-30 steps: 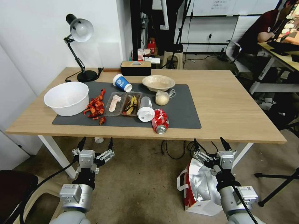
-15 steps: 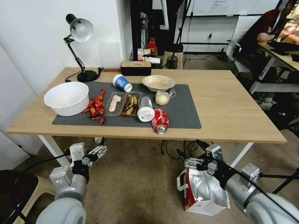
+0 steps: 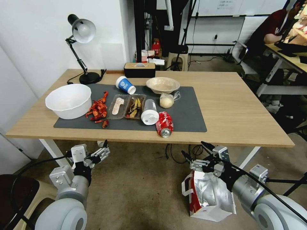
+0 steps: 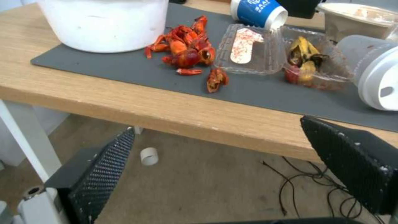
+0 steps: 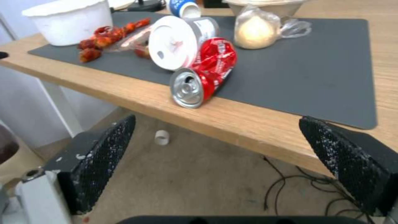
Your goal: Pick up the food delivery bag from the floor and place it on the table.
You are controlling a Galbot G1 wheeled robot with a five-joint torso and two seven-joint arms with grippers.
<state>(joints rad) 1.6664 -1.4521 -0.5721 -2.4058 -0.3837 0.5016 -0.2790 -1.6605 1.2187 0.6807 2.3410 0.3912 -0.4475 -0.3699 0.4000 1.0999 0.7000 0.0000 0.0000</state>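
Note:
The food delivery bag [image 3: 208, 196] stands on the floor [image 3: 140, 188] at the lower right, white with a red side, silver foil lining and white handles, its top open. My right gripper [image 3: 194, 150] hovers open just above the bag's far top edge, below the table's front edge, holding nothing. Its wrist view shows the black fingers [image 5: 99, 161] wide apart, facing the table [image 5: 257, 124]. My left gripper [image 3: 96, 150] hangs open under the table's front left, empty, its fingers [image 4: 104, 174] spread. The light-wood table [image 3: 243, 121] carries a dark grey mat [image 3: 188, 118].
On the mat lie a white bowl [image 3: 68, 100], crayfish shells [image 3: 97, 110], plastic trays [image 3: 128, 107], cups and a red can [image 3: 164, 124]. A lamp [image 3: 81, 32] stands at the back. Cables [image 3: 179, 153] trail under the table; a tripod leg [image 3: 284, 188] is right, a dark chair [image 3: 16, 191] left.
Over the last second both arms shifted a little and turned their wrists; the right gripper now points left over the bag's top. The bag has stayed put.

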